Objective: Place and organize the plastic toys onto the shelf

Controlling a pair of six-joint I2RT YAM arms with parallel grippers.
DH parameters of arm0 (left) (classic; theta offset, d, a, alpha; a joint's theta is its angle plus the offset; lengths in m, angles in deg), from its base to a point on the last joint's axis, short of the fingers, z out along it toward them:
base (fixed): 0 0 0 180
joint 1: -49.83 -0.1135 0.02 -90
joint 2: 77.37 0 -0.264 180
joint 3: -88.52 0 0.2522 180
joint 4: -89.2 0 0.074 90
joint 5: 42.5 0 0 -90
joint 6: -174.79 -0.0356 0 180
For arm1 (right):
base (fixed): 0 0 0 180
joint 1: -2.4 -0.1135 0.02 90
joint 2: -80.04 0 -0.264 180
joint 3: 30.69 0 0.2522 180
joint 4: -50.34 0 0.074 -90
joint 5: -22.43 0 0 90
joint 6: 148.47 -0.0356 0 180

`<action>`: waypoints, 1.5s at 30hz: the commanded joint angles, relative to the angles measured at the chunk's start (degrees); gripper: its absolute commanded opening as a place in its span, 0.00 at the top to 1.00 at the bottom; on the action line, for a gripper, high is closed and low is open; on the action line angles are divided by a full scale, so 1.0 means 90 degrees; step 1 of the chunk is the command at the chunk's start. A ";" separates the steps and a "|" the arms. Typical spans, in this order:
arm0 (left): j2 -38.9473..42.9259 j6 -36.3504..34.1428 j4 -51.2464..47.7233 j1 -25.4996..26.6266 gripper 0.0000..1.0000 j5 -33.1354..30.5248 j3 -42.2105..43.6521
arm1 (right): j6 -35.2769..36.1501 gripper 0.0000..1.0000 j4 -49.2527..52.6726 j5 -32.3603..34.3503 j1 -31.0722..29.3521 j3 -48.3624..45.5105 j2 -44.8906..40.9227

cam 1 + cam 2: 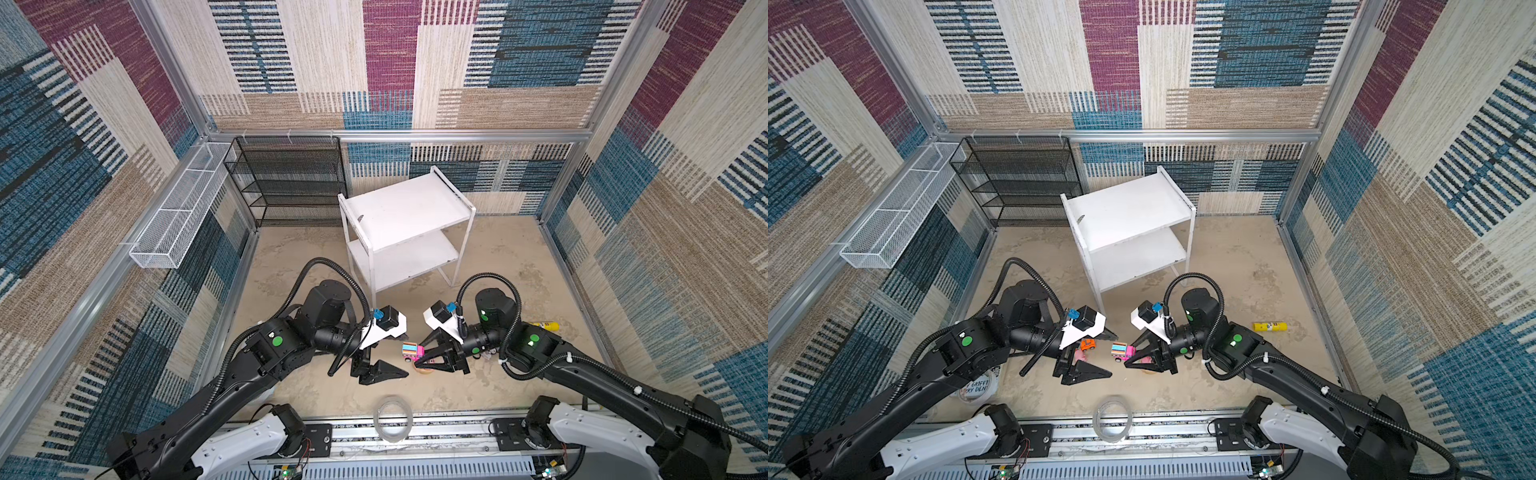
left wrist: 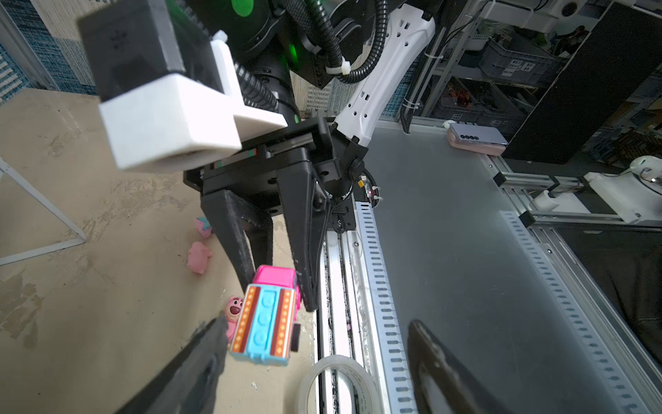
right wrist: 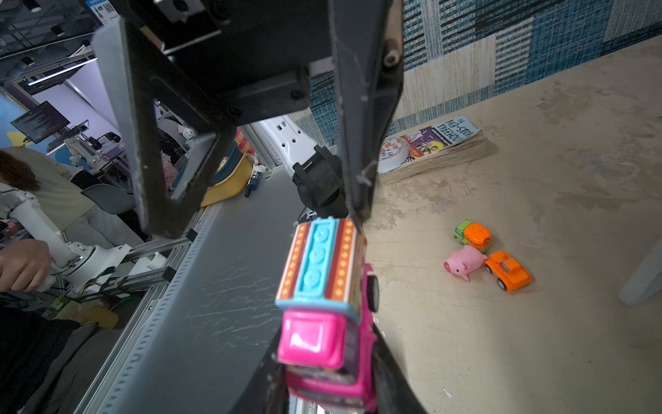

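My right gripper (image 1: 428, 359) (image 3: 327, 358) is shut on the pink multicoloured toy car (image 1: 412, 352) (image 3: 322, 297) and holds it above the floor in front of the white two-tier shelf (image 1: 403, 208) (image 1: 1125, 208). The car's blue-and-orange roof faces my left gripper (image 1: 1113, 354) (image 2: 318, 322), which is open, its fingertips spread on either side of the car's free end without touching it. On the floor lie an orange car (image 3: 508, 270), a green-orange car (image 3: 473, 234), a pink pig (image 3: 464, 261), a second pig (image 2: 197, 256) and a pink bear (image 2: 234, 312). Both shelf boards are bare.
A yellow tube (image 1: 542, 326) lies at the right. A clear tape roll (image 1: 392, 417) sits at the front edge. A purple-covered book (image 3: 437, 147) lies by the left wall. The black mesh rack (image 1: 291, 178) and white wire basket (image 1: 174, 216) stand back left.
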 commanded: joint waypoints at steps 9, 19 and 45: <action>-0.0217 -0.0153 -0.0038 0.0032 0.41 -0.0107 -0.0034 | 0.0056 0.70 -0.0069 0.0099 -0.0183 0.0109 -0.0036; -0.0198 -0.0177 -0.0048 0.0038 0.53 -0.0263 0.0034 | 0.0033 0.70 -0.0087 0.0104 -0.0185 0.0126 -0.0103; -0.0169 -0.0280 -0.0055 0.0034 0.79 -0.0421 0.0102 | 0.0329 0.41 0.0380 0.0235 -0.0212 0.0317 -0.0168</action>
